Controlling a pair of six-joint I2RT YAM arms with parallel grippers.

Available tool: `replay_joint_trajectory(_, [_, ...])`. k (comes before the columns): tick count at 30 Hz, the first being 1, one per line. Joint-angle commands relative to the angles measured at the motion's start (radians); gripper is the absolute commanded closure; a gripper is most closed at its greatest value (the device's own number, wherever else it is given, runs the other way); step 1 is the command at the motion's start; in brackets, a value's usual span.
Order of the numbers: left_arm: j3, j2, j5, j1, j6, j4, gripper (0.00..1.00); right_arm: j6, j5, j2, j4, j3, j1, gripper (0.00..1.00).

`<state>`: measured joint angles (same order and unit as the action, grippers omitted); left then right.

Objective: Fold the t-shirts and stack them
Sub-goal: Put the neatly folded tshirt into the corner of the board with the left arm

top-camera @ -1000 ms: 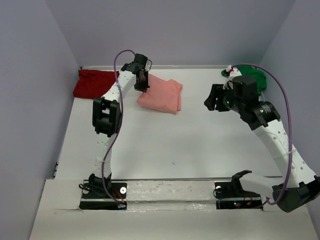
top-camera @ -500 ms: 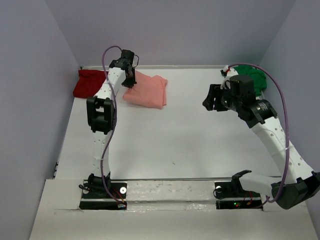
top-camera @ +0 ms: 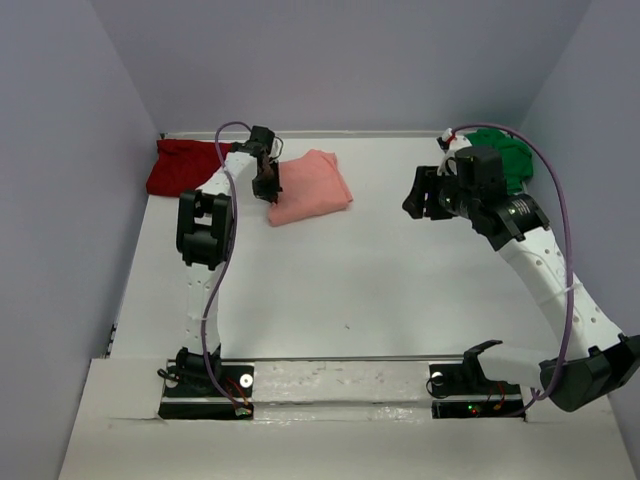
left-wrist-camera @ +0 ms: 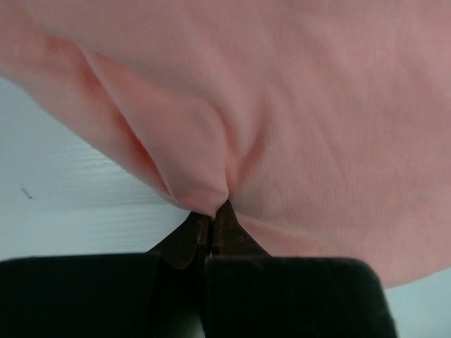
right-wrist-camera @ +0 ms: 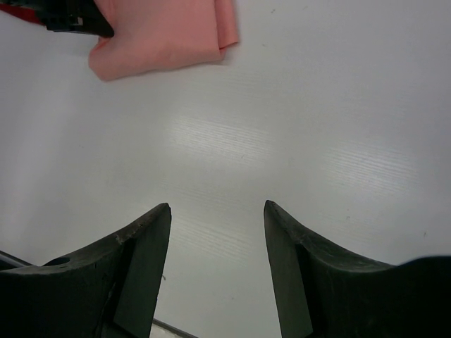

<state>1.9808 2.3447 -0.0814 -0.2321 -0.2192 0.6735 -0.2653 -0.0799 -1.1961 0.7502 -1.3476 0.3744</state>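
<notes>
From above, the folded salmon-pink t-shirt lies on the far left-centre of the table. The left gripper is clamped on its left edge. The dark red t-shirt sits in the far left corner, just beyond that arm. The bright green t-shirt is bunched in the far right corner. The right gripper hovers with its jaws wide and empty, well apart from the pink shirt. With only one side held, any pull toward the red shirt could leave the free right half dragging on the table, and the fold could open.

In the left wrist view, the left gripper has its jaws pinched tight on a small pucker of the salmon-pink t-shirt. I cannot tell how many layers they hold. If it is only the top one, a lift would peel it away and undo the folding.

The right wrist view shows the right gripper spread over bare table, with the salmon-pink t-shirt far to its left. From there it probably could not steady a slipping bundle in time.
</notes>
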Motion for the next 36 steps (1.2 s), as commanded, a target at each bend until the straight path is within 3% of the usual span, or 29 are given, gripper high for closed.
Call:
replay_joint_trajectory(1, [-0.152,-0.09,-0.175,-0.035,-0.074,-0.093,1.0,0.003,-0.029,-0.017,-0.035,-0.033,0.004,0.39])
replay_joint_trajectory(5, [-0.299,-0.14,-0.204,-0.093,-0.117,-0.169,1.0,-0.005,-0.032,-0.033,-0.054,-0.012,0.004,0.39])
replay_joint_trajectory(22, [-0.53,-0.271,-0.23,-0.466,-0.246,-0.324,1.0,0.005,-0.008,-0.091,-0.069,-0.005,0.004,0.39])
replay_joint_trajectory(29, [-0.738,-0.423,-0.15,-0.411,-0.284,-0.353,1.0,0.0,0.008,-0.077,-0.06,-0.008,0.004,0.39])
replay_joint_trajectory(36, [-0.665,-0.433,-0.043,-0.294,-0.247,-0.278,0.97,-0.002,0.008,-0.1,-0.058,0.001,0.004,0.45])
